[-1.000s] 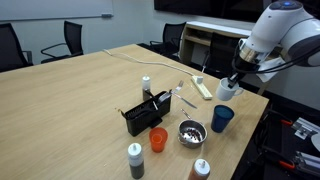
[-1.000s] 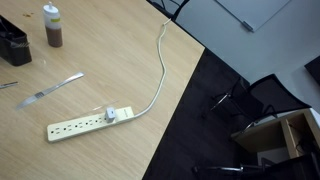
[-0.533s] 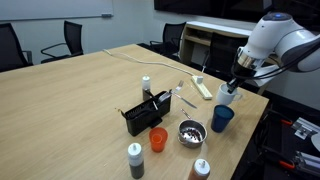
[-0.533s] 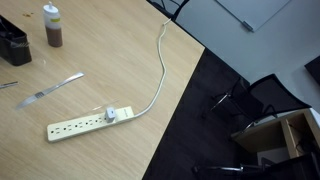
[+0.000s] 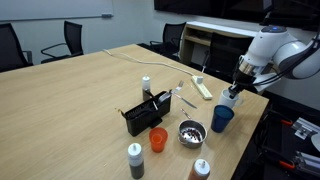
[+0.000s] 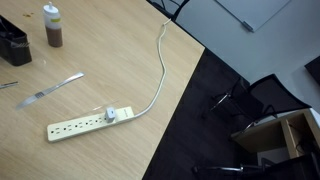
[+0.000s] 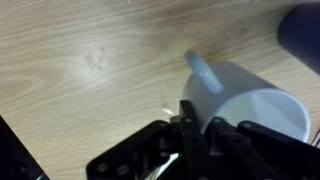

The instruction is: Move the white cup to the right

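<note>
The white cup point(image 5: 229, 97) is held near the table's far right edge, just behind the dark blue cup point(image 5: 222, 118). My gripper point(image 5: 238, 88) is shut on its rim. In the wrist view the white cup point(image 7: 250, 100) lies tilted with its handle pointing up-left, and one finger of the gripper point(image 7: 190, 125) is inside the wall and one outside. The blue cup point(image 7: 300, 35) shows blurred at the top right corner. Whether the white cup touches the table I cannot tell. The smaller orange cup point(image 5: 158, 138) stands near the front.
A black caddy point(image 5: 145, 115), a metal bowl point(image 5: 191, 131), and two bottles point(image 5: 136, 160) point(image 5: 201, 168) stand near the front. A power strip point(image 5: 203, 88) point(image 6: 88, 122) with its cord lies near the cup. The table edge point(image 5: 262, 105) is close to the cups.
The arm has lowered and shifted right, carrying the white cup slightly down toward the blue cup. Nothing else on the table has moved.
</note>
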Action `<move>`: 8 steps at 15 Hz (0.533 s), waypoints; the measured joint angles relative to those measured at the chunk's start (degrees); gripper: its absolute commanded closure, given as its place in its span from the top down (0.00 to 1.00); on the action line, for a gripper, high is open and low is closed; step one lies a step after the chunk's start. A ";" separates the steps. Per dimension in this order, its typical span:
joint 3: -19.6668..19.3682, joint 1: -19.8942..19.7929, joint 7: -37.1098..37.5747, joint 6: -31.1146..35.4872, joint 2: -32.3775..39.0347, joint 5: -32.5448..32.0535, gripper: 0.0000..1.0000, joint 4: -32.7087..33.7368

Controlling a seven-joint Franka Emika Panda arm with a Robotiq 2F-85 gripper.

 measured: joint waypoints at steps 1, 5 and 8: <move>-0.02 -0.56 0.00 1.37 1.52 -0.03 0.02 -0.01; 0.00 -2.55 0.00 7.07 7.44 -0.33 0.02 0.09; -0.32 -3.12 0.00 9.23 8.96 -1.36 0.04 0.43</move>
